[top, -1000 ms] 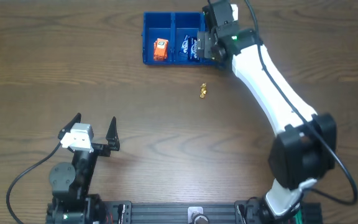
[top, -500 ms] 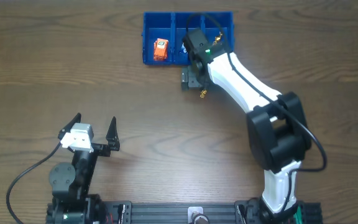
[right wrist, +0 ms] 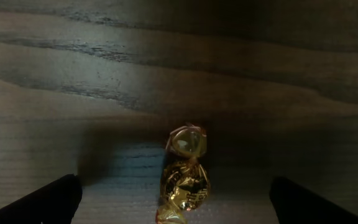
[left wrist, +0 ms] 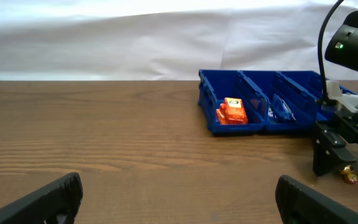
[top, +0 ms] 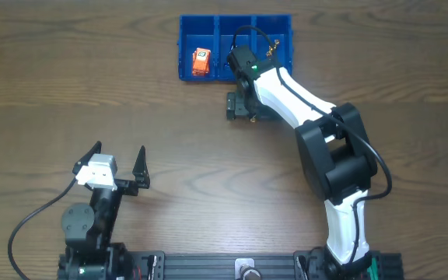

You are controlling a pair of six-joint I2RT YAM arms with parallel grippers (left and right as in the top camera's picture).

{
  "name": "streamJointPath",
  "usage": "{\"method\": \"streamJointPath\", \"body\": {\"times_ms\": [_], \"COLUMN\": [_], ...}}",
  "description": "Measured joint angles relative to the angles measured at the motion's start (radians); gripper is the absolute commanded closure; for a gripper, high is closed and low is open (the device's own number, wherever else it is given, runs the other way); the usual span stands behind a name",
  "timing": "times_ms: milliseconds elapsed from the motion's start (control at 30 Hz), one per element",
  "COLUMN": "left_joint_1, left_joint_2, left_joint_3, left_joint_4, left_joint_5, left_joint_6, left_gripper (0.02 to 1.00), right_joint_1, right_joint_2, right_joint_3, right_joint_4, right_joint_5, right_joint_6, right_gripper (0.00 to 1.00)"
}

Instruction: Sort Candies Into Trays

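Observation:
A gold-wrapped candy (right wrist: pixel 185 174) lies on the wooden table, a short way in front of the blue three-compartment tray (top: pixel 274 23). My right gripper (right wrist: pixel 178 202) is low over it and open, one finger on each side, not touching. From the left wrist view the candy (left wrist: pixel 351 176) lies at the foot of the right gripper (left wrist: pixel 334 149). Orange candy (top: pixel 201 61) sits in the tray's left compartment, and blue-wrapped candy (left wrist: pixel 283 109) in the middle one. My left gripper (top: pixel 119 167) stands open with nothing in it near the front left.
The tray (left wrist: pixel 229 127) sits at the far edge of the table against a white backdrop. Bare wood stretches between the left gripper and the tray.
The right arm has swung from over the tray's right compartment toward the near side and come down over the gold candy. The left arm has stayed still.

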Motion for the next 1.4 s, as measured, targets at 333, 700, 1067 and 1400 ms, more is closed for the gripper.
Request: {"method": "streamJointPath", "body": {"times_ms": [333, 700, 1067, 1400], "left_joint_1": [0.0, 0.0, 0.0, 0.0], "left_joint_2": [0.0, 0.0, 0.0, 0.0], "left_joint_3": [0.0, 0.0, 0.0, 0.0], "left_joint_4": [0.0, 0.0, 0.0, 0.0], "left_joint_5": [0.0, 0.0, 0.0, 0.0], "left_joint_6": [0.0, 0.0, 0.0, 0.0], "left_gripper": [0.02, 0.02, 0.023, 0.02], "right_joint_1": [-0.001, -0.001, -0.028, -0.029], "right_joint_2": [0.0, 0.0, 0.0, 0.0], "right_joint_3": [0.0, 0.0, 0.0, 0.0], "right_joint_4": [0.003, 0.003, 0.002, 0.001], "right_joint_5": [-0.001, 0.002, 0.005, 0.005], "right_joint_6": [0.021, 0.023, 0.023, 0.023], "right_gripper": [0.351, 0.524, 0.549, 0.737]}}
